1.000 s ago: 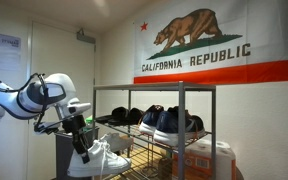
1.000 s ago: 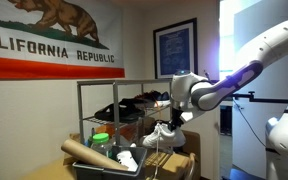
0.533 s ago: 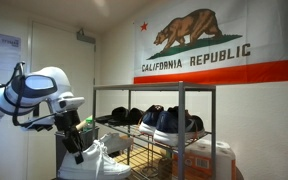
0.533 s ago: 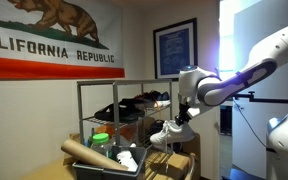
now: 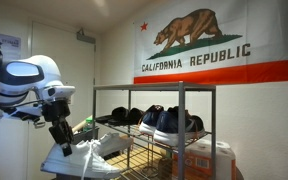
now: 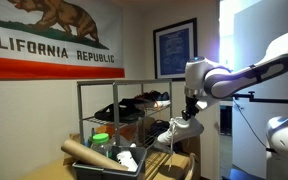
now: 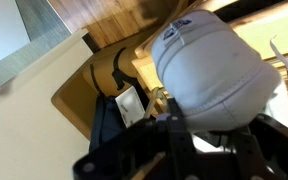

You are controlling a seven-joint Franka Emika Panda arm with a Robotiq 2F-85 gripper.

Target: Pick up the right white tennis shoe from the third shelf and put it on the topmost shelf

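Our gripper [image 5: 64, 142] pinches the right white tennis shoe [image 5: 82, 161]; we hold it outside the rack [image 5: 181, 130] so it can rise freely to the topmost shelf [image 5: 154, 88].

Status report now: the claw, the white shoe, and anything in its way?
Claw shut on white tennis shoe. Shoe in the air beside the rack, lower than topmost shelf. Shelf's front edge probably to clear going up.
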